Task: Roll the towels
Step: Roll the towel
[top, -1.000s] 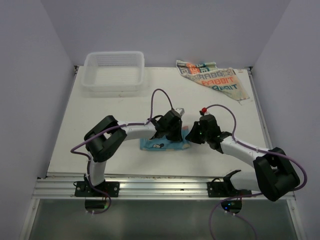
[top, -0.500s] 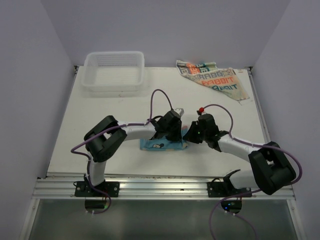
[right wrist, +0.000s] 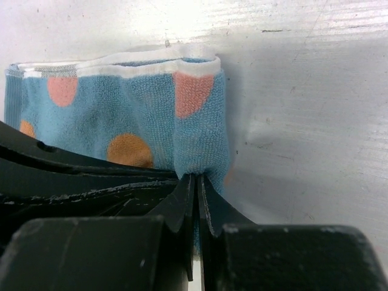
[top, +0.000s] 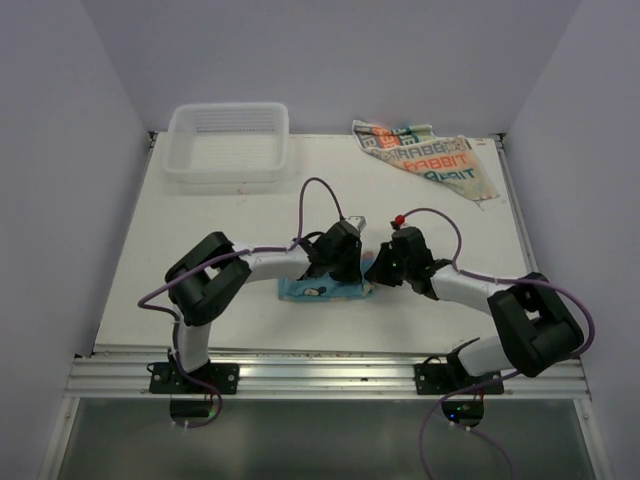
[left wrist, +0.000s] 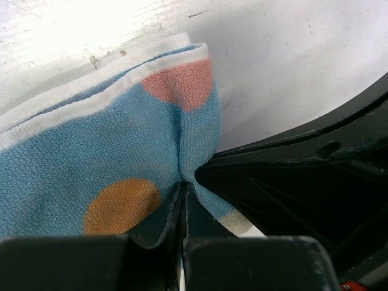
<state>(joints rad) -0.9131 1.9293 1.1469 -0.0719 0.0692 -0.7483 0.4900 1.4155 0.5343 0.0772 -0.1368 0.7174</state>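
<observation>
- In the lower middle of the top external view, the blue towel [top: 318,290] lies on the white table [top: 200,230] as a short, narrow bundle running left to right.
- The left gripper [top: 342,280] comes in from the left and is down on the bundle's right part. The right gripper [top: 374,277] comes in from the right and meets the bundle's right end. The two heads are nearly touching.
- At the upper right of this view, the cream towel [top: 425,160] lies spread and crumpled by the table's far edge, well apart from both arms.
- At the upper left stands the white slatted basket [top: 228,108].
- In the left wrist view, the blue towel [left wrist: 91,163] fills the left half of the frame. It is folded in layers, with white edging and pink and orange dots.
- The left gripper [left wrist: 183,203], at the bottom centre, has its jaws pressed together with a pleat of the cloth pinched between them. The right gripper's black body [left wrist: 291,176] crosses the right side, just beside the towel's end.
- In the right wrist view, the blue towel [right wrist: 133,115] sits in the upper left, its folded end facing right.
- The right gripper [right wrist: 195,191], at the bottom centre, is closed tight on a fold of that end. The left gripper's dark body [right wrist: 60,173] lies along the left side.
</observation>
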